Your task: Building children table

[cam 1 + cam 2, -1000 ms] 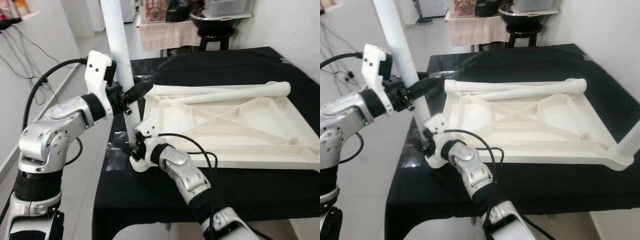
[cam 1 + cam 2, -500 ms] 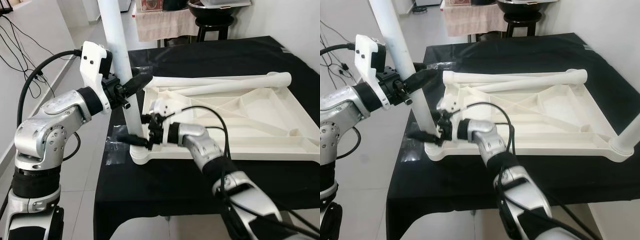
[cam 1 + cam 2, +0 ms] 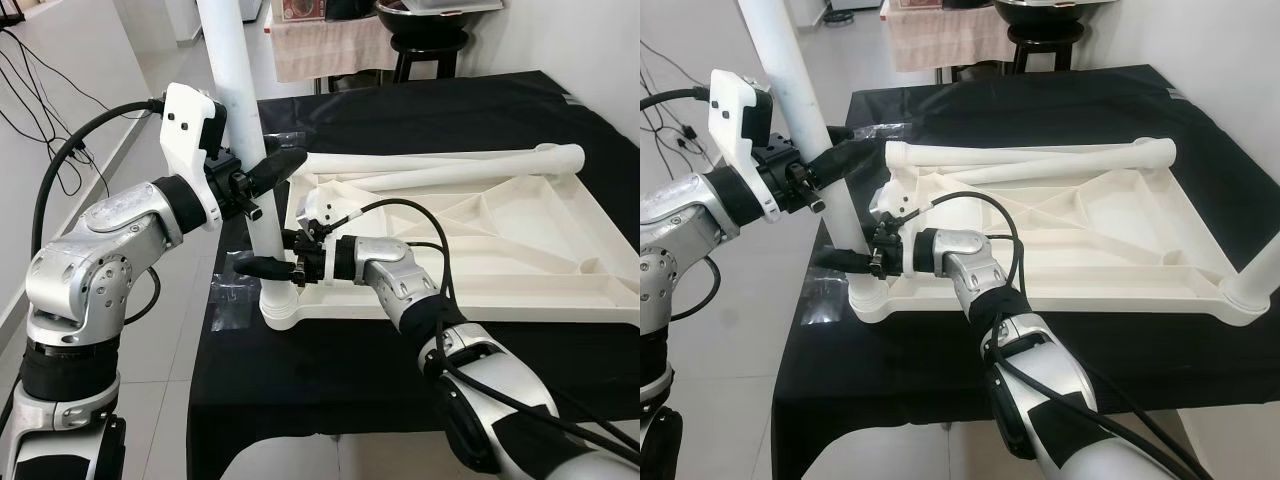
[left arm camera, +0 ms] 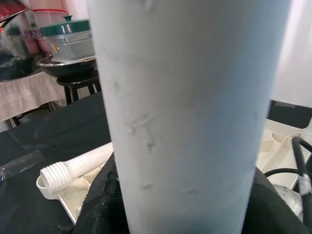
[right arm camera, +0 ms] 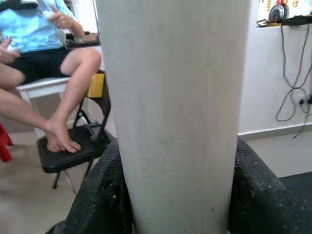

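Observation:
An upside-down white children's tabletop [image 3: 450, 305] lies on the black table. A white table leg [image 3: 240, 130] stands upright in its near-left corner socket [image 3: 277, 312]. My left gripper [image 3: 270, 170] is shut on the leg about halfway up, coming from the left. Lower down, just above the socket, my right gripper [image 3: 262, 268] is shut on the same leg, reaching across from over the tabletop. The left wrist view has the leg [image 4: 185, 112] close up between black fingers [image 4: 100, 204]; so does the right wrist view, leg [image 5: 175, 112] between fingers [image 5: 100, 195]. Two loose legs [image 3: 450, 160] lie along the tabletop's far edge.
Another leg [image 3: 1252, 272] stands at the tabletop's near-right corner. The black table's left edge [image 3: 215, 330] drops to the floor right beside the upright leg. A stool with a metal bowl [image 3: 430, 25] stands behind the table. A person sits on a chair [image 5: 58, 63] to the left.
The camera has shifted. My right arm swung from the table's front edge round to over the tabletop, and its gripper now holds the leg slightly higher. The left gripper keeps its hold.

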Motion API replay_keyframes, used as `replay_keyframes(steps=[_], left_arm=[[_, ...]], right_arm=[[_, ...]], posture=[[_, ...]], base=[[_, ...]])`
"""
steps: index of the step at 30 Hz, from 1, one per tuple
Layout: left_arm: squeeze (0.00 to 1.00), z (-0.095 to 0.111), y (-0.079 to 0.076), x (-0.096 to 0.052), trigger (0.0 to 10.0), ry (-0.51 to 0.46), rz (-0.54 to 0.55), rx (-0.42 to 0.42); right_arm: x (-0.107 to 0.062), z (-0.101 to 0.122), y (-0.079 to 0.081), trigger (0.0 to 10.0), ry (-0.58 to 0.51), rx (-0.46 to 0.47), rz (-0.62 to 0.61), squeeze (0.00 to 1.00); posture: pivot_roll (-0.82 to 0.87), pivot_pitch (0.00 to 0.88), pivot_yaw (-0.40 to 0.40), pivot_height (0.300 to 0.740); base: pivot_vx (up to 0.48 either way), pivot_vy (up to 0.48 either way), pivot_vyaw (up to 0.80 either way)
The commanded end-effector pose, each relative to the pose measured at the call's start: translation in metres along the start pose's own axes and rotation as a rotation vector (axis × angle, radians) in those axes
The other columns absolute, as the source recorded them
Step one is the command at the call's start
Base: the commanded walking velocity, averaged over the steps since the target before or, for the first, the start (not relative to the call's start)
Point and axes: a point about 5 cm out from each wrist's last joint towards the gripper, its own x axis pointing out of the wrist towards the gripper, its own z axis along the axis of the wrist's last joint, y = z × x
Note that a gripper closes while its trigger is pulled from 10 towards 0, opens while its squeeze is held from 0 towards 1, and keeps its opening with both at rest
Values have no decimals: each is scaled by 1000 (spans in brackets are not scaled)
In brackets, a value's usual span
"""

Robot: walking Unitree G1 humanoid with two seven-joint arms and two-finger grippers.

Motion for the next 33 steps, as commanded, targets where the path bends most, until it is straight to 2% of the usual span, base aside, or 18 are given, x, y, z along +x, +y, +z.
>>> replay_keyframes(steps=[1, 2, 3, 4, 5, 6, 7, 8, 11, 13, 15, 16, 24, 25, 29, 31, 32, 33], left_arm=[[0, -5, -10, 0, 0, 28, -68, -4], [0, -3, -6, 0, 6510, 11, -30, -7], [0, -3, -6, 0, 6510, 11, -30, -7], [1000, -1, -1, -2, 10000, -6, 0, -16], [1000, -1, -1, -2, 10000, -6, 0, -16], [1000, 1, 3, -3, 10000, -18, 31, -27], [1000, 1, 3, -3, 10000, -18, 31, -27], [1000, 2, 5, -4, 10000, -16, 34, -29], [1000, 2, 6, -5, 10000, -15, 37, -30], [1000, -2, 7, -3, 10000, 3, 32, -34], [1000, -3, 6, 1, 10000, 9, 27, -30], [0, -3, 6, 3, 10000, 17, 28, -21], [0, -9, 12, 1, 10000, 60, 70, 1], [0, -9, 13, 0, 0, 57, 71, -4], [0, -8, 13, -1, 0, 52, 64, -5], [0, -8, 13, 0, 0, 52, 61, -3], [0, -7, 12, 0, 0, 50, 55, -2], [0, -7, 12, 0, 0, 48, 50, -2]], right_arm=[[0, -11, 0, 0, 46, 20, -49, 0], [-1, -16, 1, 0, 76, 21, -80, 0], [-1, -16, 1, 0, 76, 21, -80, 0], [1, -32, 4, 0, 176, 14, -213, 0], [1, -32, 4, 0, 176, 14, -213, 0], [1, -42, 1, 0, 217, 8, -520, 0], [1, -42, 1, 0, 217, 8, -520, 0], [7, -47, 18, 0, 206, 19, -612, 0], [9, -48, 31, 0, 184, 33, -661, 0], [21, -41, 43, 0, 122, 5, -662, 0], [28, -41, 43, 0, 112, 7, -659, 0], [36, -40, 43, 0, 101, 4, -646, 0], [47, -32, 49, 0, 98, -5, -657, 0], [46, -30, 49, 0, 97, -6, -665, 0], [42, -26, 51, 0, 101, -8, -677, 0], [45, -21, 51, 0, 58, -24, -638, 0], [45, -16, 50, 4078, 38, -42, -606, 0], [45, -14, 47, 10000, 28, -59, -578, 0]], posture=[[28, 91, 57, 740], [27, 93, 55, 740], [27, 93, 55, 740], [27, 92, 48, 740], [27, 92, 48, 740], [27, 97, 46, 740], [27, 97, 46, 740], [25, 102, 55, 740], [22, 103, 61, 740], [-2, 85, 73, 740], [11, 80, 67, 740], [9, 74, 68, 740], [12, 76, 72, 740], [12, 81, 71, 740], [11, 81, 71, 740], [8, 84, 71, 740], [8, 86, 71, 740], [8, 87, 72, 740]], base=[[0, 0, 0], [0, 0, 0], [0, 0, 0], [0, 0, 0], [0, 0, 0], [0, 0, 0], [0, 0, 0], [0, 0, 0], [0, 0, 0], [0, 0, 0], [0, 0, 0], [0, 0, 0], [0, 0, 0], [0, 0, 0], [0, 0, 0], [0, 0, 0], [0, 0, 0], [0, 0, 0]])
